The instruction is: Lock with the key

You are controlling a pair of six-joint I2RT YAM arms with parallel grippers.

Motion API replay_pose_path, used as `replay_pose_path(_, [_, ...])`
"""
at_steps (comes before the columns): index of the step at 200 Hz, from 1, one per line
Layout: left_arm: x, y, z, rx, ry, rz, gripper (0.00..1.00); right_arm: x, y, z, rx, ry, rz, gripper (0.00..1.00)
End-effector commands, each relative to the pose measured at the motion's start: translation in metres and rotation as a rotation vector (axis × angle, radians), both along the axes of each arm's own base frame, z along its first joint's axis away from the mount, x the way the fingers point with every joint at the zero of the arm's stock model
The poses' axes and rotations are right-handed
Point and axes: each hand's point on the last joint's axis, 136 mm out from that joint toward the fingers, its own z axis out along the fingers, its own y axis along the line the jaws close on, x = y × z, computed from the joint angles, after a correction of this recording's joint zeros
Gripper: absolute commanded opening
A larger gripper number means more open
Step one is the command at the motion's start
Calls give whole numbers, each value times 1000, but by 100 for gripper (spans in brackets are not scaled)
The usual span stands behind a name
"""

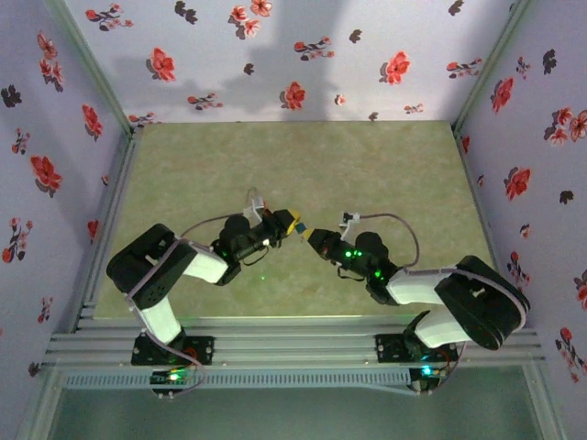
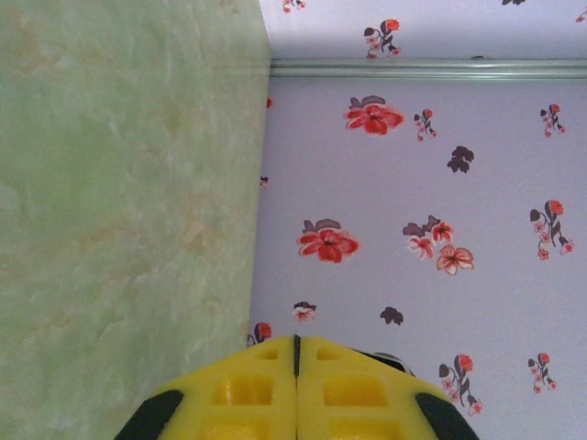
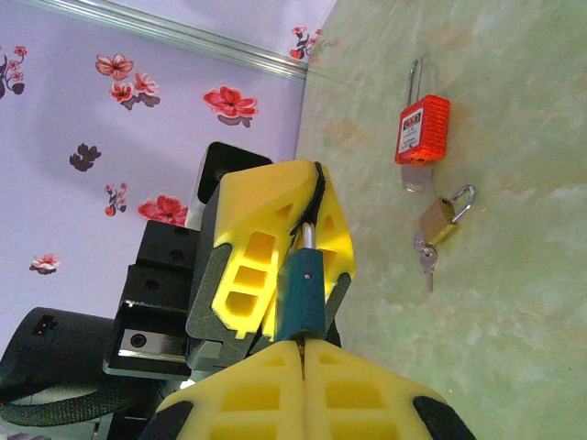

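When viewed from above, tabletop (image 1: 367, 174): green, marbled, boxed by floral wallpaper (image 1: 303, 73).
Right gripper (image 3: 301, 346): pressed together, tips touching teal padlock (image 3: 303, 295).
Left gripper (image 3: 310, 215): clamped on that padlock's silver stem.
Beyond, on table: brass padlock (image 3: 442, 218) with key (image 3: 427, 263), then red padlock (image 3: 422, 130).
Count: three padlocks, several keys, two grippers.

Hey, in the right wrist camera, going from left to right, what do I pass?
The black wrist of the left arm → teal padlock → red padlock. The brass padlock lies below the red one in the picture, so its place is unclear.
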Motion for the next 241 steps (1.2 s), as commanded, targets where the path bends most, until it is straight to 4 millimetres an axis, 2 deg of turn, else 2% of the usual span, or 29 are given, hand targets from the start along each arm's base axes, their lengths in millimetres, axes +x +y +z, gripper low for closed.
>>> replay_pose_path(1, [8, 4, 14, -46, -35, 38, 0, -7, -8, -20, -61, 48, -15, 0])
replay_pose_path(179, [10, 2, 12, -45, -28, 38, 0, -20, -23, -5, -115, 11, -26, 0])
replay_pose_path(187, [10, 1, 12, -46, -28, 35, 0, -19, -21, -2, -129, 12, -19, 13])
replay_pose_path(191, [10, 1, 12, -47, -28, 35, 0, -20, -20, -1, -136, 10, -13, 24])
replay_pose_path(199, [10, 0, 13, -48, -30, 32, 0, -19, -18, 3, -144, 0, -6, 34])
replay_pose_path(213, [10, 0, 13, -48, -31, 28, 0, -16, -17, 10, -141, -18, -6, 39])
replay_pose_path(241, [8, -1, 15, -51, -32, 20, 0, -10, -13, 16, -138, -32, -9, 39])
